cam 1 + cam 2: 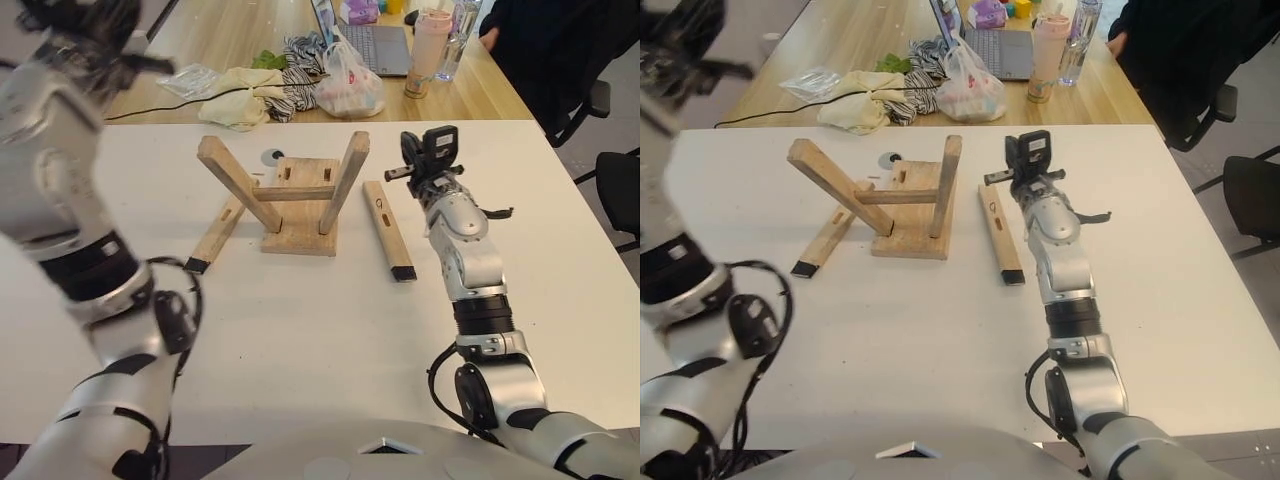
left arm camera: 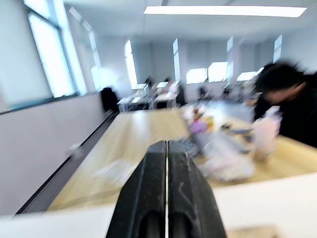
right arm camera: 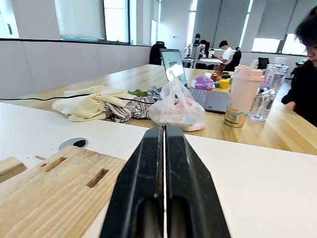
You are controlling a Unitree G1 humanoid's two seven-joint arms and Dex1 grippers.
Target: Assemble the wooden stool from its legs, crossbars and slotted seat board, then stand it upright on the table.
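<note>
White desk (image 1: 300, 340) is spanning the frame's middle. Slotted seat board (image 1: 298, 238) is lying flat at upper centre, carrying two standing legs (image 1: 238, 183) joined by a crossbar (image 1: 293, 193). Left loose leg (image 1: 215, 236) and right loose leg (image 1: 388, 230) are lying just beside the board. Right gripper (image 3: 164, 131), right of centre, and left gripper (image 2: 167, 146), raised at upper left, are showing fingers pressed together, gripping nothing.

The white table (image 1: 300, 330) holds a flat wooden seat board (image 1: 300, 238) near its far side. One loose leg (image 1: 215, 238) lies just beside it on the left. A second loose leg (image 1: 388, 230) lies near it on the right.
</note>
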